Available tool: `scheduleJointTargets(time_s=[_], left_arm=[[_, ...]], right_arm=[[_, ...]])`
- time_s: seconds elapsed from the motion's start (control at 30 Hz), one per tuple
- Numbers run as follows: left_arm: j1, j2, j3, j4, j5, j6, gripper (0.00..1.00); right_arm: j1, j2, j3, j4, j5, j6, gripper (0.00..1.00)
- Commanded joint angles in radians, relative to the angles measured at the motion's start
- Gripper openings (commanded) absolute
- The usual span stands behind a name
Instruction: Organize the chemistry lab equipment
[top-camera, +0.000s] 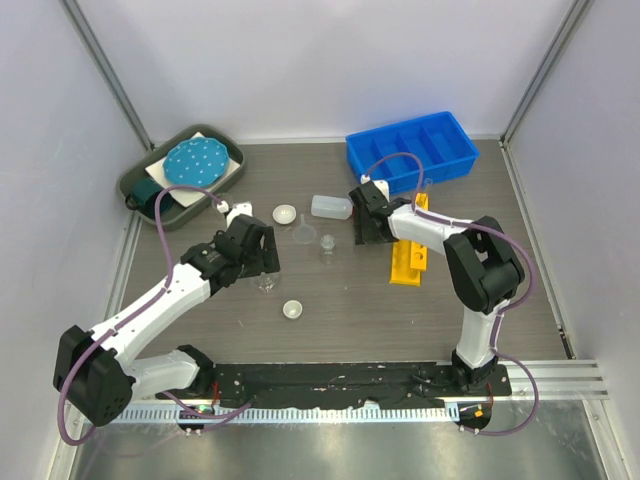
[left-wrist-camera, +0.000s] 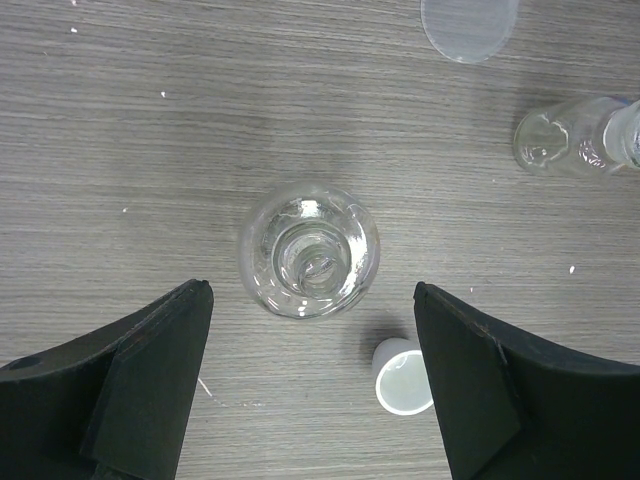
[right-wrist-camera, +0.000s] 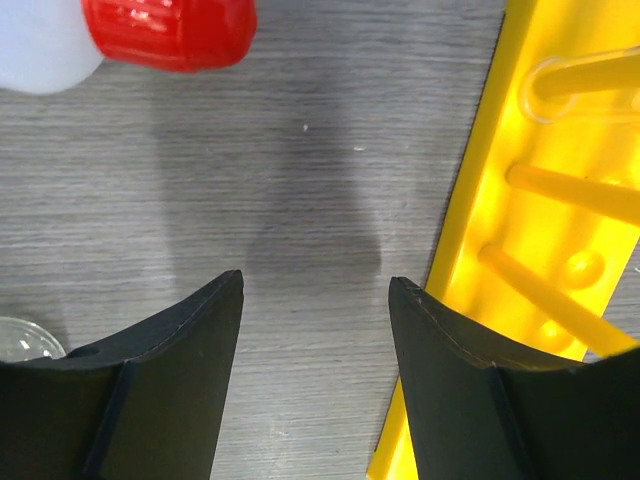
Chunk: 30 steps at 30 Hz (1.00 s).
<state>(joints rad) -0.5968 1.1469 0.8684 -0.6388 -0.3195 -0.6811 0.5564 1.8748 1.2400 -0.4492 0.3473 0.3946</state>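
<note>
- Bin (top-camera: 412, 150): it sits at 1 o'clock on the table (top-camera: 340, 330), well apart from the loose glassware. A carry that far gives a poorly gripped piece time to slip. It is blue plastic, divided, and its compartments look empty.
- Rack (top-camera: 410, 262): it lies at 3 o'clock of the table's middle, just beside the right gripper (right-wrist-camera: 315, 285), whose jaws stand apart over bare wood, holding nothing. A drift toward 3 o'clock would knock the rack askew. It is glossy yellow and holed.
- Bottle (top-camera: 332, 207): it lies on its side at 12 o'clock of the middle, at 11 o'clock of the right gripper. Being round, it would likely roll if nudged. The body is translucent and the ribbed cap is red.
- Flask (left-wrist-camera: 310, 252): it stands upright at 8 o'clock of the middle, centred just ahead of the left gripper (left-wrist-camera: 312, 300), whose jaws are spread wide and not touching it. An off-centre close could tip the slick glass or squirt it out. It is clear, with a narrow neck and a wide base.
- Dish (left-wrist-camera: 403, 375): it sits at 5 o'clock of the flask, just beside one finger. That finger could clip it on the way down. It is small and white.
</note>
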Motion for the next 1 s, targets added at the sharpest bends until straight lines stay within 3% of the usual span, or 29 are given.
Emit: scheduleJointTargets(time_s=[0.0,0.97], left_arm=[[0.003,-0.019,-0.003,0.031,0.003,0.000,0.86],[0.002,-0.026,-0.006,0.041,0.019,0.002,0.85]], right_arm=[[-0.026,0.004,0.009,0.047,-0.013,0.003,0.65],[-0.164,-0.009,-0.151,0.095,0.005,-0.011,0.66]])
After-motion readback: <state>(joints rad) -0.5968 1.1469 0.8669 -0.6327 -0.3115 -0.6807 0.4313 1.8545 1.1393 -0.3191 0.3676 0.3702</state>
